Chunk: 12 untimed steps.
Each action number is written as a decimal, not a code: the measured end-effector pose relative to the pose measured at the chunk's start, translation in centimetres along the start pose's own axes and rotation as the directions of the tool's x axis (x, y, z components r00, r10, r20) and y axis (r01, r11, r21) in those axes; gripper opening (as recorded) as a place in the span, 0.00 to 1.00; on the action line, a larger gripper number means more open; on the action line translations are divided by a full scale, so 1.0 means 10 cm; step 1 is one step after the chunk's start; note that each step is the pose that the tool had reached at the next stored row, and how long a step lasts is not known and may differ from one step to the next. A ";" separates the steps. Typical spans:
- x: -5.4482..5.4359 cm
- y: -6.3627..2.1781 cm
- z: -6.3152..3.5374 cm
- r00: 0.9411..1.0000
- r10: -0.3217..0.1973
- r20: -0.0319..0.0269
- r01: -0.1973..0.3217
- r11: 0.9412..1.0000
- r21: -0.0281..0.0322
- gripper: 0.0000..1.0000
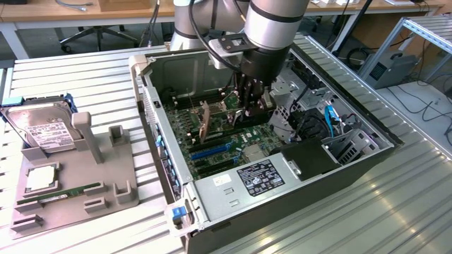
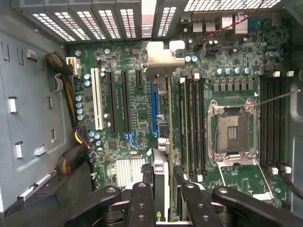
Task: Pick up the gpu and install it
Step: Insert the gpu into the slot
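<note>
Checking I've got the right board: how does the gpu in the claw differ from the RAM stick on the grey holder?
The gpu is green and black with a silver bracket at one end; the RAM stick is a narrow green strip. The gpu stands on edge inside the computer case, gripped by the claw; the RAM stick rests in the grey holder outside the case. Both are thin circuit boards.

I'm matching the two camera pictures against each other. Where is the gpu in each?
Exterior view: the gpu stands on edge inside the open computer case, near its middle.
Wrist view: the gpu is seen edge-on beside the blue slot, one end held between the jaws.
Shared landmark: the silver heatsink on the board.
</note>
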<state>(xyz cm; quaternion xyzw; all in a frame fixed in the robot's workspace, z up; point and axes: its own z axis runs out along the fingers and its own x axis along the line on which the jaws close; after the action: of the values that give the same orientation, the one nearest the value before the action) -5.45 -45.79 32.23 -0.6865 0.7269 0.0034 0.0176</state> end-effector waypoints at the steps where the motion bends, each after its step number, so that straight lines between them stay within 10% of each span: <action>1: 0.00 0.007 0.000 1.000 0.000 0.000 0.000 1.000 0.000 0.27; 12: 0.01 0.092 0.003 1.000 0.000 0.000 0.000 1.000 0.000 0.27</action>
<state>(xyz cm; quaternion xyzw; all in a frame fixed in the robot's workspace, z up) -6.37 -45.85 32.18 -0.6865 0.7269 0.0034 0.0175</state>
